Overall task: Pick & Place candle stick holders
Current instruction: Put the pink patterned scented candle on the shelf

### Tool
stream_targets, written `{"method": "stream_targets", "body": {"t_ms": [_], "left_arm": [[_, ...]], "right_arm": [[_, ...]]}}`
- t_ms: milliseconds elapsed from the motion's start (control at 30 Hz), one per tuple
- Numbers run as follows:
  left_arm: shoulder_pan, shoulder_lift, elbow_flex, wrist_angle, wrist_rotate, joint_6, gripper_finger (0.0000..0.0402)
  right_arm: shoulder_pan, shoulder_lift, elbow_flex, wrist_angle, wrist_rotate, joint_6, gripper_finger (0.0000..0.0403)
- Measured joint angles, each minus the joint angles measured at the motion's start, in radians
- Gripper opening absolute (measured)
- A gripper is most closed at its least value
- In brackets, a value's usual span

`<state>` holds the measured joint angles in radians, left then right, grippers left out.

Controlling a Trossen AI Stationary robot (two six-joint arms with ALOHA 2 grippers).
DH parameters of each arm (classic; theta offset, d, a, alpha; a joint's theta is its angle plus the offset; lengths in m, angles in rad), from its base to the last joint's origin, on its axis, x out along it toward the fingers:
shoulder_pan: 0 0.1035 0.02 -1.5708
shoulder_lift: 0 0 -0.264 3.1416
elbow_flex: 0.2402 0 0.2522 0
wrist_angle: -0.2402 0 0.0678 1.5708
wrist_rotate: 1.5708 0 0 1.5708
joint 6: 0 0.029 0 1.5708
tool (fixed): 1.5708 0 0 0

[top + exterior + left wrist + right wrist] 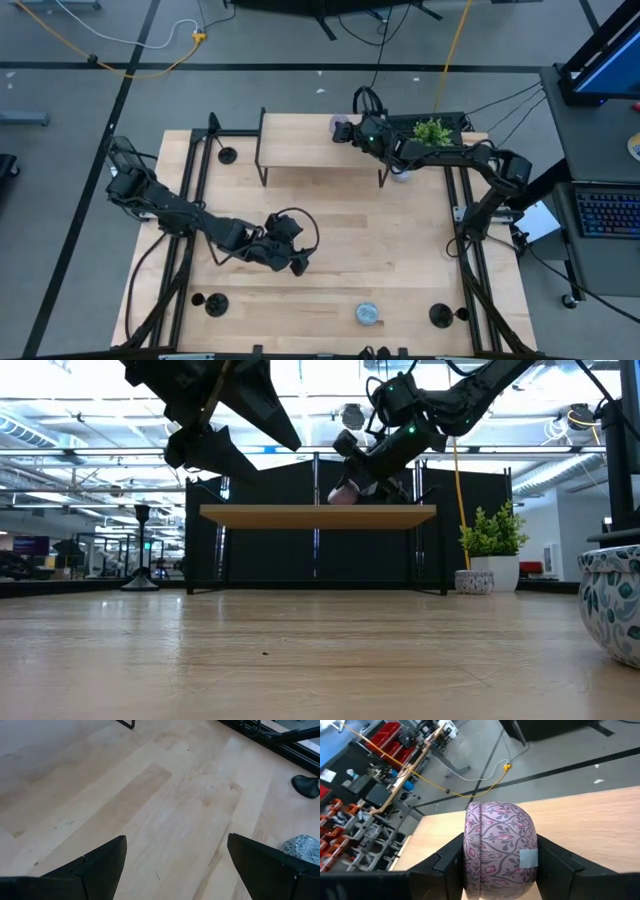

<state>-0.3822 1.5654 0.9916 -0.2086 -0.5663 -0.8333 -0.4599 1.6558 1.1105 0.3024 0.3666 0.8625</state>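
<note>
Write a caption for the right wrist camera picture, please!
The right gripper holds a pink patterned pot over the wooden shelf.

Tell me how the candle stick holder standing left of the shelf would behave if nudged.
The candle stick holder has a thin upright stem on a small round base, so a push high up would probably tip it. A push at the base likely slides it across the smooth wooden table. It looks rigid and probably light.

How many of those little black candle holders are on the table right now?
3. One candle holder stands at the far left, beside the shelf; one at the near-left edge; one at the near-right edge. More could be hidden under the arms.
</note>
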Motion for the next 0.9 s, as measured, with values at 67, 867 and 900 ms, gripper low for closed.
{"method": "stream_targets", "body": {"t_ms": [67, 867, 900], "left_arm": [[-0.002, 0.0, 0.0, -0.001, 0.0, 0.0, 0.0351], [0.042, -0.002, 0.0, -0.12, 0.05, 0.049, 0.0351], [0.042, -0.003, 0.0, -0.12, 0.05, 0.049, 0.0351]], "right_arm": [[-0.001, -0.002, 0.001, -0.015, 0.004, 0.001, 0.0177], [-0.01, -0.006, 0.004, -0.103, 0.008, 0.091, 0.0182], [-0.01, -0.006, 0.004, -0.104, 0.008, 0.091, 0.0183]]}}
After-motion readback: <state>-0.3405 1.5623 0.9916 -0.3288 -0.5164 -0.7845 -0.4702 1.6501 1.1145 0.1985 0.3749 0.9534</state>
